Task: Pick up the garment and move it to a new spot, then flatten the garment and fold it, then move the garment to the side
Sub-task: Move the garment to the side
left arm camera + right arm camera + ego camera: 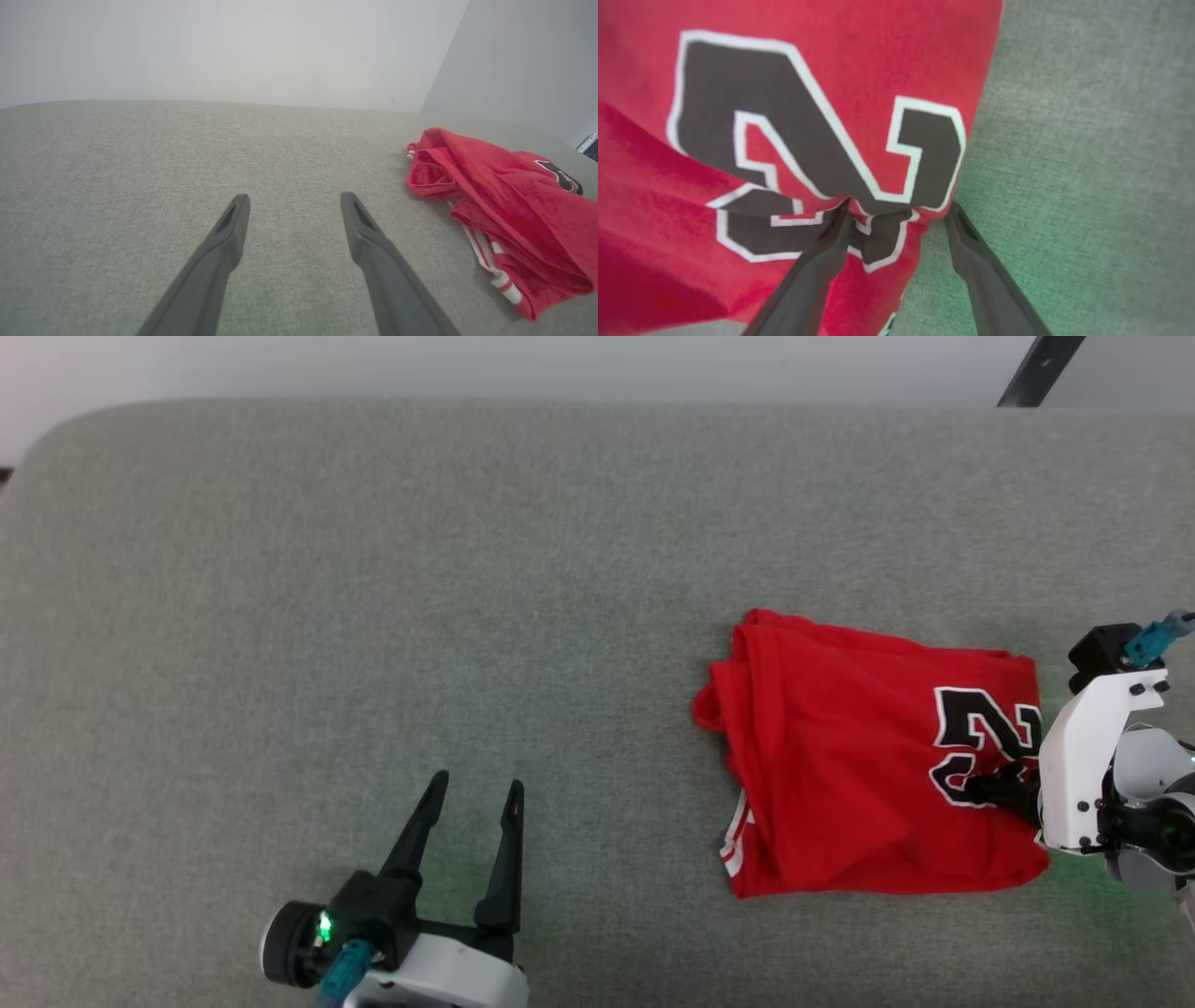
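The red jersey (868,756) lies on the right part of the grey fabric-covered surface (373,569), gathered into a compact, roughly rectangular packet with several layers stacked on each other. A strip of red-and-white striped trim (733,835) peeks out at its near left corner, and a black, white-outlined numeral (808,130) faces up near its right edge. Judging from that shape, the flattening and folding look done, if a little loosely: the left end is bunched into a small roll rather than a crisp crease. What appears left is the last part, moving the garment to the side. The right gripper (899,207) is placed for that. Its jaws are spread and straddle the jersey's right edge, one finger lying over the red cloth at the numeral, where the fabric puckers around its tip, the other over bare grey surface just off the hem. Nothing is pinched between them yet, so closing on the edge would seem to be the next need, and catching all the layers matters if the packet is not to open as it travels. The left gripper (478,782) sits low at the near left, well apart from the jersey, jaws spread and empty above bare surface. In its wrist view the jersey (504,205) lies off to the right.
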Controlling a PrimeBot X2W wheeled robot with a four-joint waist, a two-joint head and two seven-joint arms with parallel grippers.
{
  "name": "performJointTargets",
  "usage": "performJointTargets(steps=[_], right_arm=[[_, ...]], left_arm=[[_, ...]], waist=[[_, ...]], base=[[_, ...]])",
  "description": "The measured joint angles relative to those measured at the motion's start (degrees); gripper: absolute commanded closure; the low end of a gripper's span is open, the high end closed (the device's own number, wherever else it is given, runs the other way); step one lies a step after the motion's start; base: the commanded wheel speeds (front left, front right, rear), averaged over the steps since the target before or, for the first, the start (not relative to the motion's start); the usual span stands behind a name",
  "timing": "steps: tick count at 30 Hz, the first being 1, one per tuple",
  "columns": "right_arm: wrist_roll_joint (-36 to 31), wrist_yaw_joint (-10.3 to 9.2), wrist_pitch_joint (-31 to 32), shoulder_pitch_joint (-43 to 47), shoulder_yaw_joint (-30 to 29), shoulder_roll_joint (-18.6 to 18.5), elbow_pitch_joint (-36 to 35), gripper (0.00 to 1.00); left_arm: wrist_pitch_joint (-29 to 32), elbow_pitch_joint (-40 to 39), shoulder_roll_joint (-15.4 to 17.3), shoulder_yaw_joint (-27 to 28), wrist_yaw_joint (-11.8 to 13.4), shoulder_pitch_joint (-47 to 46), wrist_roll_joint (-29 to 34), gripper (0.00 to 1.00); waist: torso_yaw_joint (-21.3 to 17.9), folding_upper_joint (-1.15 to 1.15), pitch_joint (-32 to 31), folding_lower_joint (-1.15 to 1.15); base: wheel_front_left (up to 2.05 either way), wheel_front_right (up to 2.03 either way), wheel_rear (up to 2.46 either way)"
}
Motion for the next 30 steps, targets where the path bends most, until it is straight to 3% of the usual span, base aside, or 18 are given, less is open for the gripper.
performJointTargets(steps=[1, 2, 4, 10, 16, 24, 30], right_arm=[[0.1, 0.00, -0.4, -0.2, 0.2, 0.0, 0.4, 0.00], [0.4, 0.00, -0.7, -0.4, 0.6, -0.1, 0.6, 0.42], [0.6, -0.01, -2.6, -0.5, 1.1, -0.2, 0.9, 1.00], [2.7, -0.01, -10.3, -0.8, 2.3, 0.5, 2.2, 1.00], [7.3, 0.02, -17.3, 0.4, 3.3, 0.0, 1.0, 1.00], [11.7, 0.00, -23.0, 1.0, 0.1, -9.2, 0.4, 1.00], [12.6, 0.00, -25.3, -0.9, -3.8, -15.5, 3.8, 1.00]], left_arm=[[0.0, 0.3, 0.0, -0.1, 0.0, -0.3, 0.0, 0.00], [-0.1, 0.6, -0.1, -0.1, 0.0, -0.6, 0.0, 0.00], [-0.2, 1.0, -0.2, -0.2, 0.0, -1.1, 0.0, 0.00], [-0.3, 2.5, -0.1, -0.4, -0.5, -2.5, 0.0, 0.00], [-0.3, 2.2, 0.1, -0.6, -1.2, -4.5, 0.3, 0.00], [-0.4, -0.5, 0.2, 0.2, -1.3, -8.1, 1.7, 0.00], [-0.5, -1.4, 1.3, 0.1, -1.6, -11.4, 3.3, 0.00]], waist=[[0.2, 0.00, 0.4, 0.00], [0.5, 0.00, 0.8, 0.00], [0.8, 0.00, 1.4, 0.00], [0.5, 0.00, 1.3, 0.00], [-2.3, 0.00, 0.3, 0.00], [-7.8, 0.00, 1.3, 0.00], [-10.7, 0.00, 4.4, 0.00]], base=[[0.00, 0.00, 0.00], [0.00, 0.00, 0.00], [0.00, 0.00, 0.00], [0.00, 0.00, 0.00], [0.00, 0.00, 0.00], [0.00, 0.00, 0.00], [0.00, 0.00, 0.00]])
